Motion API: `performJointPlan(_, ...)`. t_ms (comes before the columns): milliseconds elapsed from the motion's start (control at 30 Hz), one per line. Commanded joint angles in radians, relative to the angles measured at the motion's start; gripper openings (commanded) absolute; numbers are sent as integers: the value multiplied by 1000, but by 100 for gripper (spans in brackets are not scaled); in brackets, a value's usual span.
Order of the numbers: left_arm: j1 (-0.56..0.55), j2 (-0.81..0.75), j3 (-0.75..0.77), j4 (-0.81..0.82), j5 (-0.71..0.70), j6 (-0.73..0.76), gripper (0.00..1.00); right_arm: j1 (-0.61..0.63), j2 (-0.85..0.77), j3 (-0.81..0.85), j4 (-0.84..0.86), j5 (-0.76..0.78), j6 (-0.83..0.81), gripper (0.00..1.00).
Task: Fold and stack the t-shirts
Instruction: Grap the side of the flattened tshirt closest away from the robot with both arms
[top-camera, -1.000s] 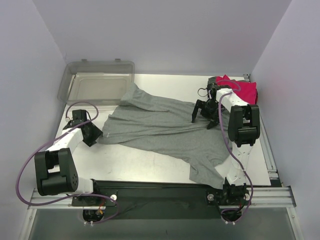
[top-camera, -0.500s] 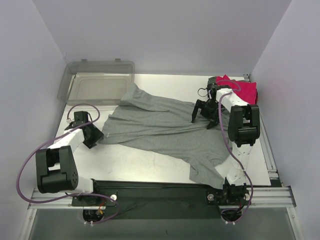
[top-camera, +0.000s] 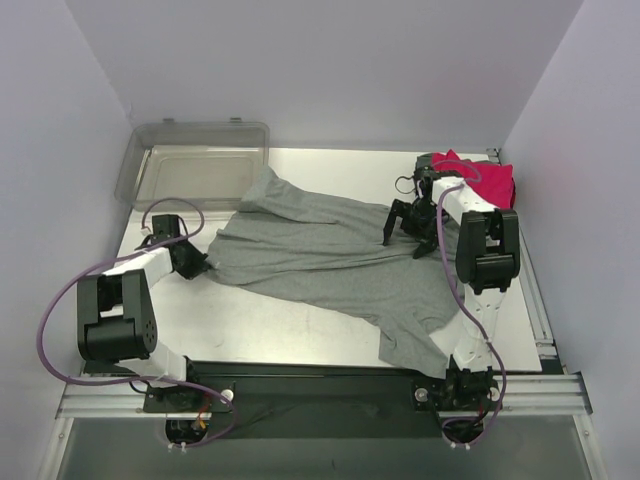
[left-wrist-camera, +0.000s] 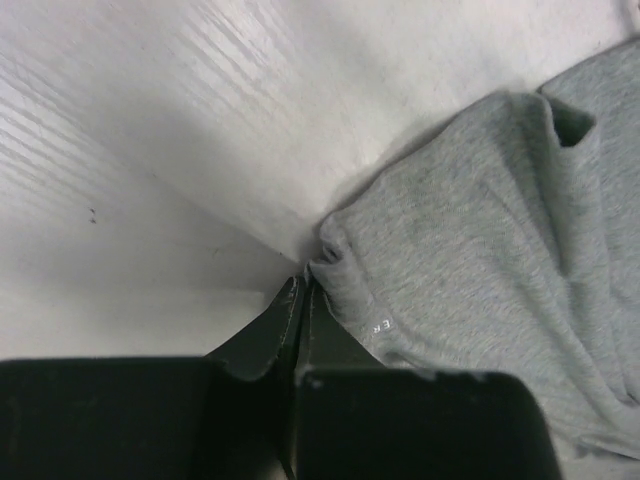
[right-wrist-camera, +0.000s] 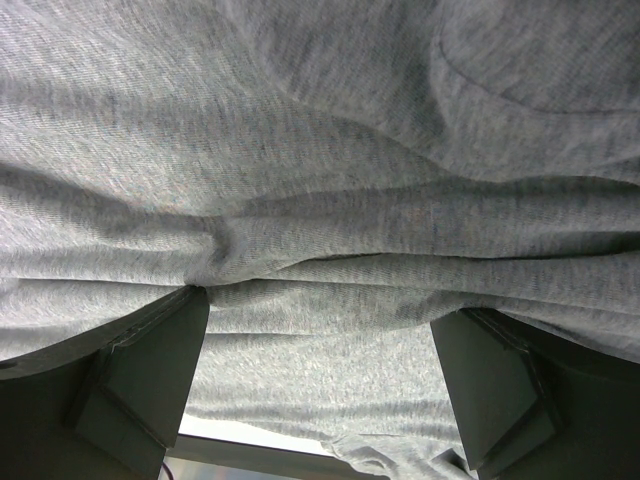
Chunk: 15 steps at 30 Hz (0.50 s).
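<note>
Crept right since a sec ago: left gripper (top-camera: 197, 263), now pinched shut on the left corner of the grey tee (top-camera: 330, 255). Sprawled crumpled across the table (top-camera: 280, 325). Over its right side, right gripper (top-camera: 405, 232) gaping wide, holding nothing.

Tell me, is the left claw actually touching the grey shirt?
Touching. The left wrist view shows the left gripper closed, with the bunched corner of the grey t-shirt pinched right at its tips.
</note>
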Motion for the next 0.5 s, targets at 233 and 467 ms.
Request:
performJointPlan(233,100,86,136,-56,34,79,0,19,49,84,-47,11,26,97)
performJointPlan(467,97,123,189,-28,140,118,0,19,56,194,-76,-6,38,97)
